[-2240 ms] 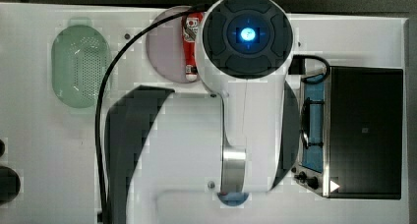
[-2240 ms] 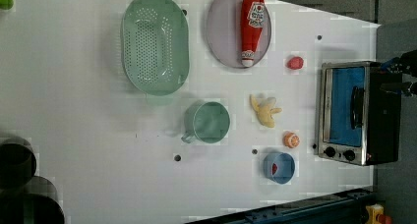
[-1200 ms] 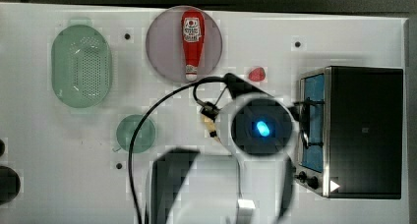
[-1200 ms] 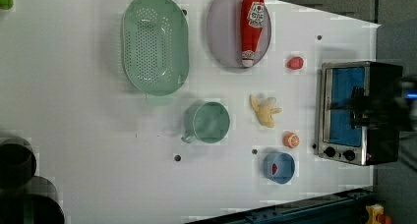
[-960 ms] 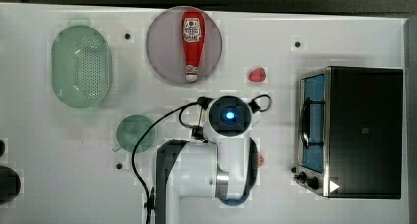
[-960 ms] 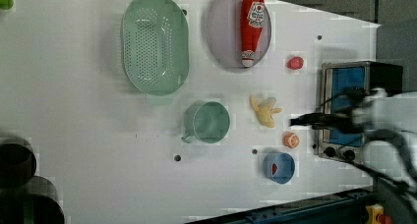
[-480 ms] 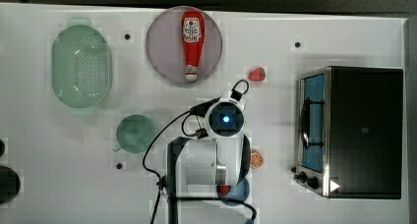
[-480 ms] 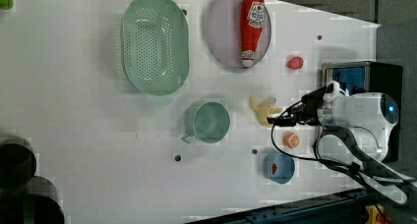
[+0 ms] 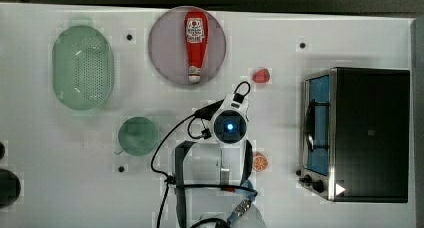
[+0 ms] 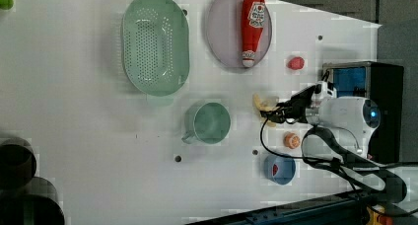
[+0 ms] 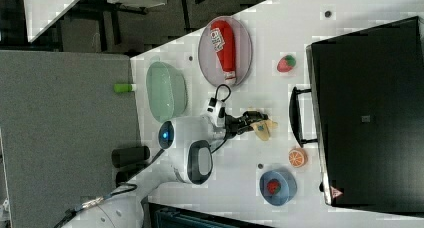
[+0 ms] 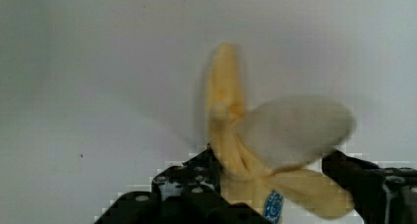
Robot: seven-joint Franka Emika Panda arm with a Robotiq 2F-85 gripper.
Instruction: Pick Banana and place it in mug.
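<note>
While the arm hangs low over the white table (image 9: 60, 188), its gripper (image 12: 275, 184) straddles the banana (image 12: 255, 135), one dark finger on each side of the yellow peel; whether the fingers have already clenched on it I cannot tell, since the wrist view shows them beside the fruit but not clearly pressing it. The banana lies on the table just beside the mug (image 10: 209, 122), on the left view's right, with its pale flesh and splayed peel flaps (this one is a half-peeled toy) facing the wrist camera. Coming straight down probably suits a thing lying flat, with the fingers set across its narrow width. The mug stands upright and looks empty, its mouth free to take the fruit. The grey-purple plate (image 9: 165, 63) holds a red ketchup bottle (image 9: 195, 43) lying on its side; the blue bowl (image 10: 279, 169) holds something small and red; the pale-green colander (image 10: 155, 43) has nothing in it. A strawberry (image 9: 260, 76) and an orange slice (image 9: 259, 162) lie loose near the oven (image 9: 370, 133)
</note>
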